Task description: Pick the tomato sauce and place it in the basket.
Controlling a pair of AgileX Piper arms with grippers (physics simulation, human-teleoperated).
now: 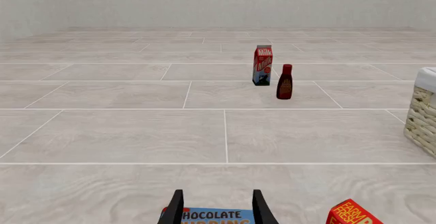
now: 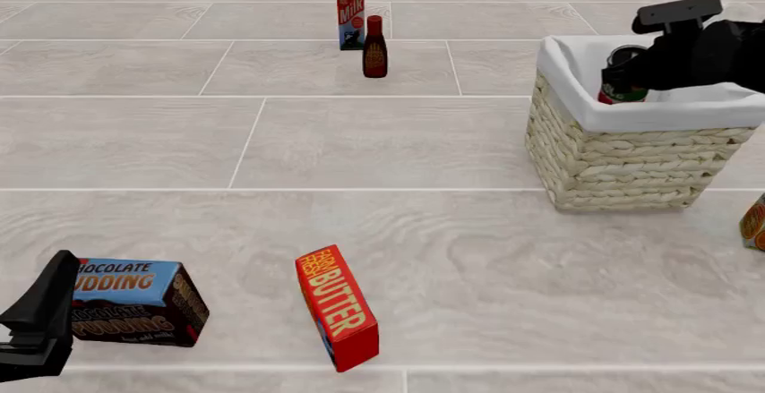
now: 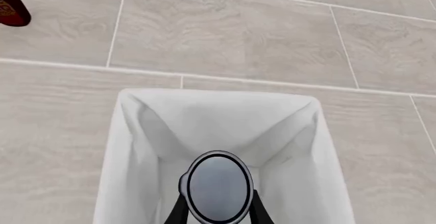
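Observation:
The tomato sauce (image 2: 622, 77), a small can with a red label and dark top, hangs inside the mouth of the basket (image 2: 622, 165), level with its white-lined rim. My right gripper (image 2: 631, 72) is shut on it. In the right wrist view the can's round grey top (image 3: 218, 185) sits between the two fingers, above the basket's white lining (image 3: 218, 117). My left gripper (image 2: 46, 314) rests low at the near left, open, its fingers (image 1: 175, 206) on either side of the chocolate pudding box's end without gripping it.
A chocolate pudding box (image 2: 132, 302) and a red butter box (image 2: 339, 320) lie near the front. A milk carton (image 2: 349, 12) and a dark red-brown bottle (image 2: 374, 46) stand far back. An orange object (image 2: 755, 223) shows at the right edge.

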